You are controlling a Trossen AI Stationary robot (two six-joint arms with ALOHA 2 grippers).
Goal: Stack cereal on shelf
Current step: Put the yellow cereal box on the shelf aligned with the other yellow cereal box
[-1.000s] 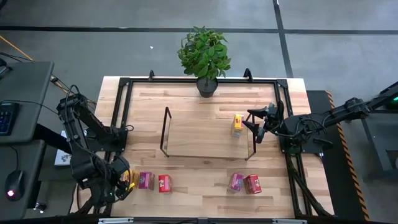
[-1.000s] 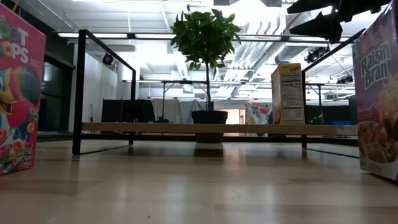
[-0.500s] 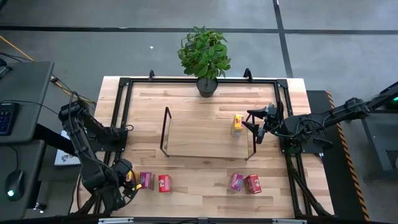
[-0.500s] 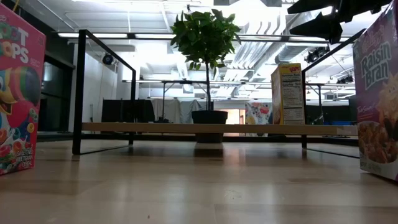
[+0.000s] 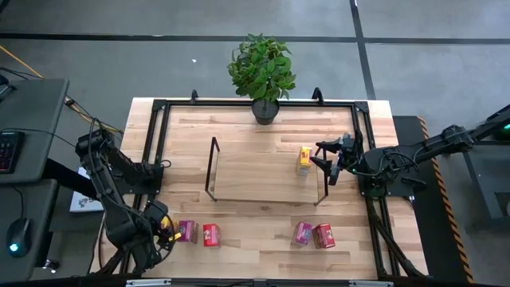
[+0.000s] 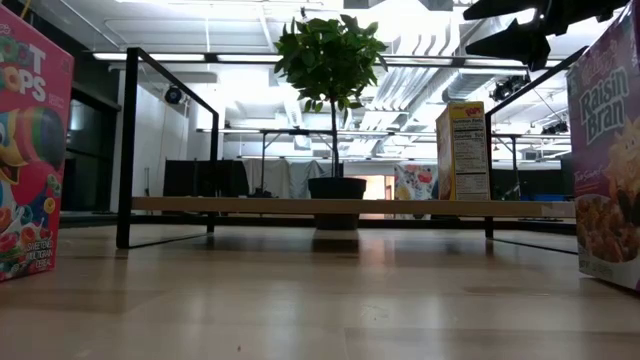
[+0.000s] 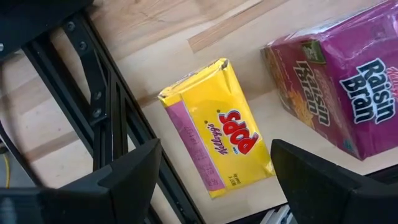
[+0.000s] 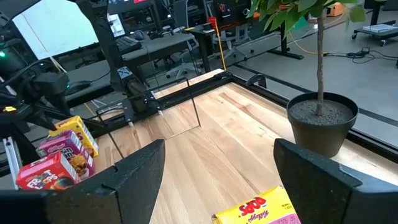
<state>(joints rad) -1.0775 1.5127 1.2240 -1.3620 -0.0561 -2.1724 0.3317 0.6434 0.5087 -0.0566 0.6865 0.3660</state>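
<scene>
My left gripper (image 5: 163, 231) hangs open at the table's near left corner, above a yellow cereal box (image 7: 217, 137); its fingers stand on either side of the box without touching it. A pink box (image 5: 187, 231) and a red box (image 5: 210, 234) stand just to the right. Another pink box (image 5: 303, 233) and red box (image 5: 323, 235) stand near the right. A second yellow box (image 5: 304, 159) stands upright on the shelf's (image 5: 263, 174) board at its right end. My right gripper (image 5: 325, 163) is open, just right of that box and clear of it.
A potted plant (image 5: 263, 76) stands at the table's far edge behind the shelf. The shelf's black end frames (image 6: 135, 140) rise at either end of the board. A black rail (image 7: 106, 118) runs along the table's left edge beside the yellow box.
My left arm has come down a little and turned its gripper, bringing it closer over the yellow box at the near left. The boxes and my right arm have kept still.
</scene>
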